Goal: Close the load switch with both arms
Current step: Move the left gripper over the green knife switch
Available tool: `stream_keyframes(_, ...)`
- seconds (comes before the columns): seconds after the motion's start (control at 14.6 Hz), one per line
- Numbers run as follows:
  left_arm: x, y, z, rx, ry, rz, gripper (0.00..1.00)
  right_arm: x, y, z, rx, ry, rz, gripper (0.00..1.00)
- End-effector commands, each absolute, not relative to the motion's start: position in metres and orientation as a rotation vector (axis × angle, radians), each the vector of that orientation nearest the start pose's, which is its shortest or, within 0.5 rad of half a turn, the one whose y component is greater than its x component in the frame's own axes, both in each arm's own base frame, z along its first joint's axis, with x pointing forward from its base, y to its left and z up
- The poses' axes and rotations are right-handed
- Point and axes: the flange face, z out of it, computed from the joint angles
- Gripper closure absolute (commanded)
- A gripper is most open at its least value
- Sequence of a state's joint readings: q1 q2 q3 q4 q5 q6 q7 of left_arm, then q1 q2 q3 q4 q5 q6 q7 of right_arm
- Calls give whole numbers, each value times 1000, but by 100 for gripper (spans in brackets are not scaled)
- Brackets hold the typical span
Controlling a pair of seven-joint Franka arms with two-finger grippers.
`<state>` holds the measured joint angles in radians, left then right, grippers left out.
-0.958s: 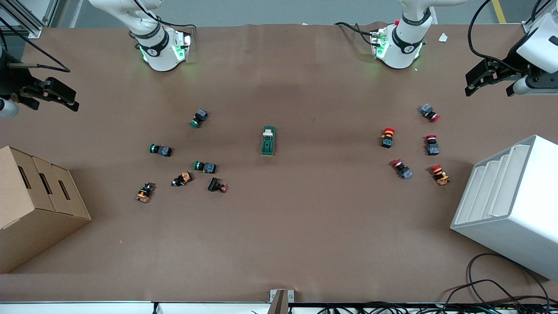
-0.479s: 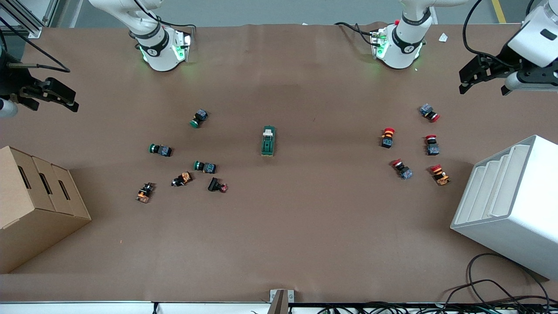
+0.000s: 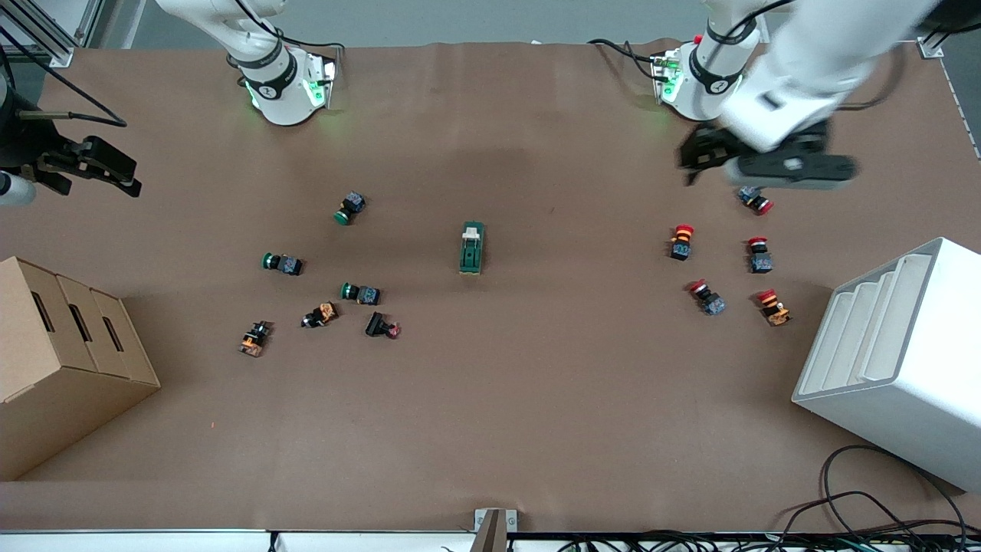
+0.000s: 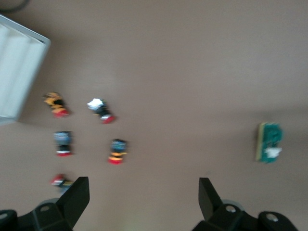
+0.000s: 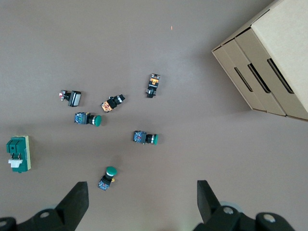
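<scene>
- Load switch [image 3: 472,248] sits flat near the middle of the brown table [image 3: 536,399], long axis running twelve-to-six in the front view, its cream lever end at twelve, pointing toward the robots' bases. Nothing touches it.
- Left gripper [image 3: 693,159] hangs in the air over bare table just by the red-capped push buttons [image 3: 720,253], at about two o'clock from the switch and well apart from it. The left wrist view shows its fingers [image 4: 76,199] spread wide with nothing between them, and the switch [image 4: 269,142] lies off to one side of that gap.
- Red-capped buttons, five of them, are scattered loosely toward the left arm's end of the table, at three o'clock from the switch.
- Right gripper [image 3: 115,175] hangs over the table's edge at the right arm's end, at roughly ten o'clock from the switch and well apart from it. Its fingers [image 5: 77,199] are spread wide too, empty, over bare table.
- Green-capped push buttons [image 3: 322,253] and a few orange-and-black parts [image 3: 287,326] lie between that gripper and the switch, at about nine o'clock from it.
- Cardboard box [image 3: 61,360] stands at eight o'clock at the right arm's end; a white stepped bin [image 3: 897,360] stands at four o'clock at the left arm's end.
</scene>
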<state>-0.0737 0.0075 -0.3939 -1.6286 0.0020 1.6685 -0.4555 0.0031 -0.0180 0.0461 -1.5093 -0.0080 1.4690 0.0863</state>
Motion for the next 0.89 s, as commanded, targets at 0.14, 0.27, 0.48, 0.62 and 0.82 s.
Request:
stream_keyframes(0.14, 496, -354, 552, -3164, -217, -84, 0, 534, 25, 659, -3140, 57, 29, 0)
stream_keyframes(0.27, 482, -400, 518, -3121, -250, -106, 0, 534, 27, 659, -3142, 65, 31, 0)
stream_keyframes(0.48, 458, -452, 479, -3107, -305, -121, 0, 537, 34, 652, -3141, 26, 53, 0)
stream_keyframes(0.62, 443, -484, 444, -3069, -472, -164, 0, 544, 32, 647, -3140, 31, 39, 0)
stream_keyframes(0.82, 411, -529, 389, -3032, -564, -270, 0, 576, 33, 598, -3140, 27, 113, 0)
